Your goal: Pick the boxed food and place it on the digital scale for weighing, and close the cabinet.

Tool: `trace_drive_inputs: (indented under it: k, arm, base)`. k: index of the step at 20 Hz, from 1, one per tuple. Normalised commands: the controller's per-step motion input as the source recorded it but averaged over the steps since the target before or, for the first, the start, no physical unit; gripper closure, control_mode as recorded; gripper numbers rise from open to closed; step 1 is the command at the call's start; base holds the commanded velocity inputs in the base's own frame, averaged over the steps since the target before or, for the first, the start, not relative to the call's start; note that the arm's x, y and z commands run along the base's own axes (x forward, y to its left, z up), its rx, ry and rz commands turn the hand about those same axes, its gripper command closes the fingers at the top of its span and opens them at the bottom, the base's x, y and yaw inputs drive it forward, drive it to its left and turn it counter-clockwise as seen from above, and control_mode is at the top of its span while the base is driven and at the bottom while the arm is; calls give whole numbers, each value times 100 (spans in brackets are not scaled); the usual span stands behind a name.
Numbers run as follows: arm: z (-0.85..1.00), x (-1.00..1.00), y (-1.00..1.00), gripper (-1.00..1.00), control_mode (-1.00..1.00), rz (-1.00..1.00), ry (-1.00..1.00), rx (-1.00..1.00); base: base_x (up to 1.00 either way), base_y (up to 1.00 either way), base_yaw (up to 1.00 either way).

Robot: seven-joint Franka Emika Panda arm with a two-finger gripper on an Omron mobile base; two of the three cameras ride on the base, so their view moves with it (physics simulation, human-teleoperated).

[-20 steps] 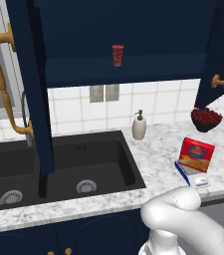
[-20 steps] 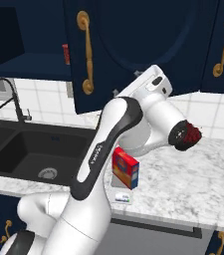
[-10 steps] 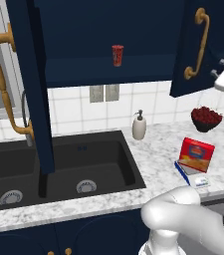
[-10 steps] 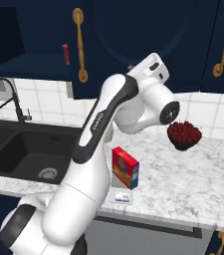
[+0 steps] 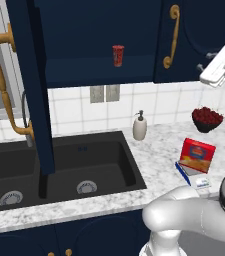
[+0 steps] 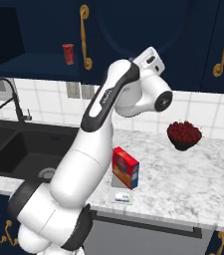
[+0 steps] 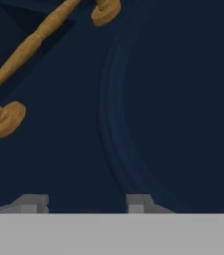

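Currently the gripper (image 7: 86, 201), jaws slightly parted and empty, faces the cabinet door (image 7: 173, 99) beside its brass handle (image 7: 29, 55); a glancing push risks slipping off the panel.

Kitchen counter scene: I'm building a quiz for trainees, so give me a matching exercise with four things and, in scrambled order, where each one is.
Things:
1. boxed food
2. red cup
3. soap dispenser
4. bowl of red fruit

Places:
A. on the shelf inside the open cabinet
B. leaning on the digital scale near the counter's front edge
C. on the counter by the tiled wall, at the right
D. just behind the sink's right corner

Pairs: 1-B, 2-A, 3-D, 4-C
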Motion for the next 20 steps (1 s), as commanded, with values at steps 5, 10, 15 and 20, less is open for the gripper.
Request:
trace_drive_inputs:
  k: [5,10,15,20]
  arm:
    - [-9,54,0,-100,-100,-11,-14,-2]
    - [-1,-53,0,-100,-100,-13,-18,0]
    - [8,-100,0,-100,-100,-9,-10,6]
    - [0,-100,12,-100,-100,-2,-2,1]
  base:
    - [0,0,0]
    - [0,0,0]
    - [0,0,0]
    - [0,0,0]
